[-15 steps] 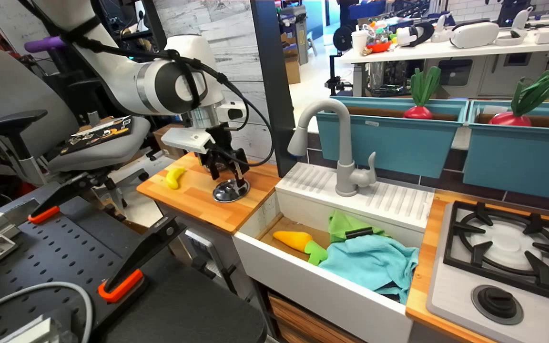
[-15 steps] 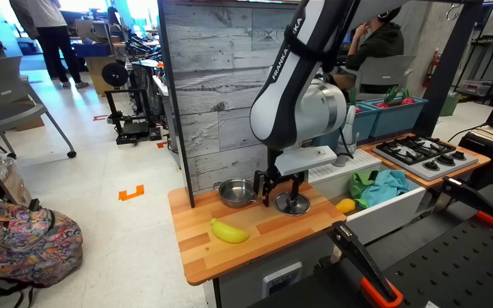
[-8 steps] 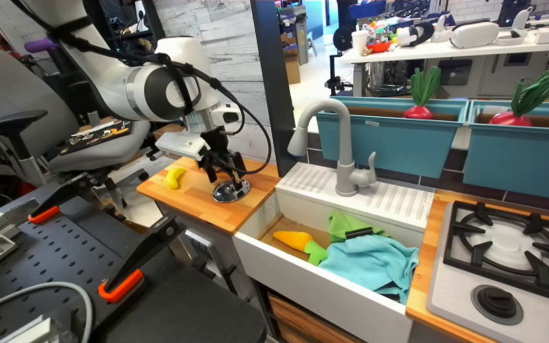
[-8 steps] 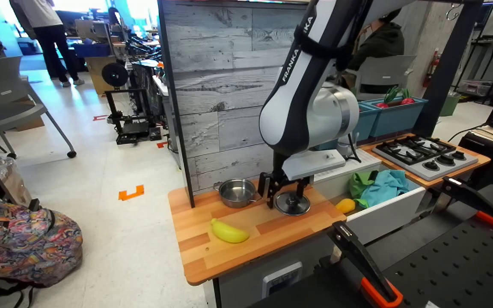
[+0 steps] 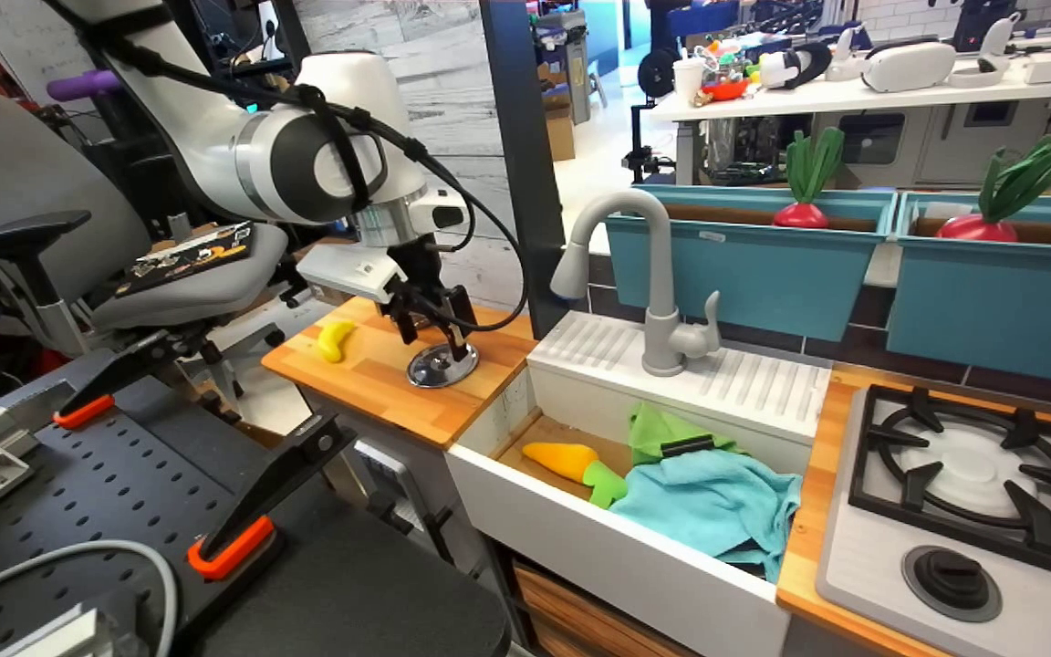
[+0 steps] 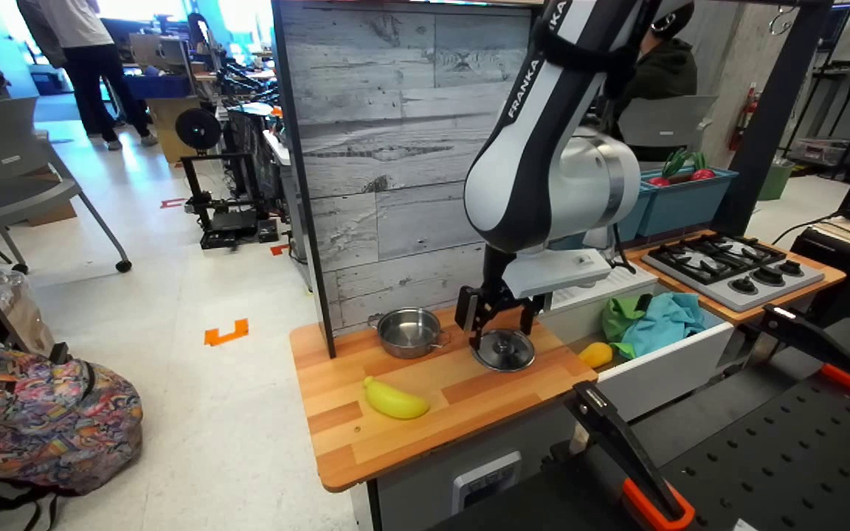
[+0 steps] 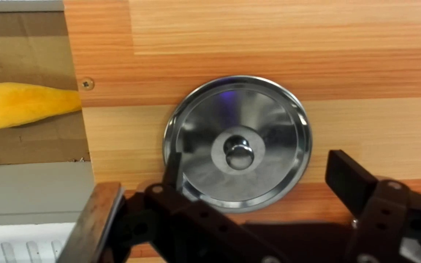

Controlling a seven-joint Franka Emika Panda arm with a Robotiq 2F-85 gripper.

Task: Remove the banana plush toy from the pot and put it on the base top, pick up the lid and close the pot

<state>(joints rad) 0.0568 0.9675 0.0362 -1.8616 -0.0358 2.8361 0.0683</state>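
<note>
Two fingers (image 7: 348,182) hang apart near one lid (image 7: 239,151); one banana (image 6: 395,399) lies outside one pot (image 6: 409,335).

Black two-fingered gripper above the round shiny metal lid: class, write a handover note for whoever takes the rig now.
Gripper: black two-fingered gripper open, holding nothing, above the round shiny metal lid.
Things: lid, uncovered round silver metal pot and curved yellow banana plush toy sit apart on the brown wooden counter.
Done: banana out of pot, on counter.
Remaining: grip lid, lift it, close pot.
</note>
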